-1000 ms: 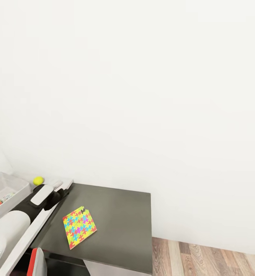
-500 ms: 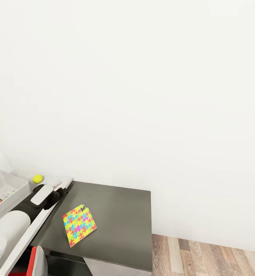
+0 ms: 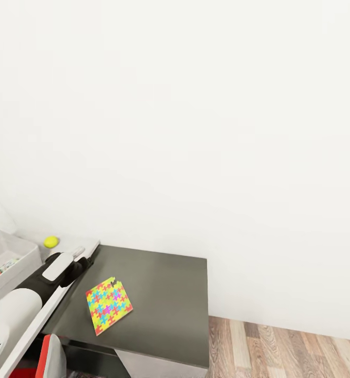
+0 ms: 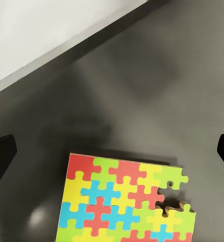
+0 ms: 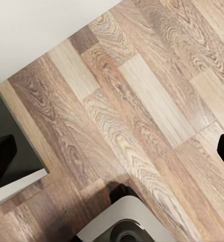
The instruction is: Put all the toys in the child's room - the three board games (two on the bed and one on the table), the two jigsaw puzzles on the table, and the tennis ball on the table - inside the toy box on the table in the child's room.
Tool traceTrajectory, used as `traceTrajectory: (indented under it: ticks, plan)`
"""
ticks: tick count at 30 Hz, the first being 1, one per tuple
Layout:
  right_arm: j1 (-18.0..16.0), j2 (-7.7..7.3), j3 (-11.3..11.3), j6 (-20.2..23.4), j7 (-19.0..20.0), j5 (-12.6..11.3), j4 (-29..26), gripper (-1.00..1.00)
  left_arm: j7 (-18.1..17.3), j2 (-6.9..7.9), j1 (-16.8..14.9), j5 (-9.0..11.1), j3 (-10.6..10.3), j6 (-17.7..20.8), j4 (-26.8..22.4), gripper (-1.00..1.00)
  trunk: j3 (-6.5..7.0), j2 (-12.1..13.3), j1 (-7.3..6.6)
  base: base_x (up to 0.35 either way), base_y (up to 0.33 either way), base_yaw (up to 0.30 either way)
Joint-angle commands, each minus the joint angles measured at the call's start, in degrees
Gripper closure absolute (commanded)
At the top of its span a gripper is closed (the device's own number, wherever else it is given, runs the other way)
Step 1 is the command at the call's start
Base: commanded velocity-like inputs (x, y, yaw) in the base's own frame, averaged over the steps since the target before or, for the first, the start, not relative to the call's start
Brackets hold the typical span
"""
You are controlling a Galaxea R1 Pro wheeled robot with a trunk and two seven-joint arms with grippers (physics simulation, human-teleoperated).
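Note:
One jigsaw puzzle (image 3: 109,305) lies flat on the dark-grey lower section of the table (image 3: 164,294); in the left wrist view the jigsaw puzzle (image 4: 127,201) has a piece missing at one edge. My left gripper (image 3: 85,262) hovers over the table just beyond it, open and empty, and in the left wrist view the left gripper (image 4: 112,154) has its fingertips far apart. The tennis ball (image 3: 51,241) rests on the light-grey top by the wall. The toy box (image 3: 7,252) at the far left holds bright flat items. My right gripper (image 5: 112,151) hangs open over the floor.
A white wall runs close behind the table. Wood-plank floor (image 3: 285,346) lies to the table's right, and the same floor (image 5: 142,101) shows under the right arm. A red-and-white chair (image 3: 51,357) stands at the table's near edge. The robot's base (image 5: 122,224) shows below the right gripper.
The whole head picture has slid upward a little, so the camera moved. The puzzle, ball and toy box keep their places on the table. Both grippers stay open.

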Motion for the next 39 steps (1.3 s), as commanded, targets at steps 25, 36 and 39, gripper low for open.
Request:
traceTrajectory:
  ticks: [25, 36, 39]
  plan:
    - [0.0, -0.01, 0.0, 0.3, -0.4, -0.6, 0.0, -1.0, -0.3, -0.04, 0.0, 0.5, -0.6, 0.1, -0.1, -1.0, -2.44, -0.1, 0.04, 0.0, 0.0, 0.0]
    - [0.0, -0.01, 0.0, 0.3, -0.4, -0.6, 0.0, -1.0, -0.3, -0.14, 0.0, 0.5, -0.7, 0.1, -0.1, -1.0, -3.46, -0.1, 0.04, 0.0, 0.0, 0.0]
    - [0.0, -0.01, 0.0, 0.3, -0.4, -0.6, 0.1, -1.0, -0.3, -0.14, 0.0, 0.5, -0.8, 0.1, -0.1, -1.0, -3.74, -0.1, 0.04, 0.0, 0.0, 0.0]
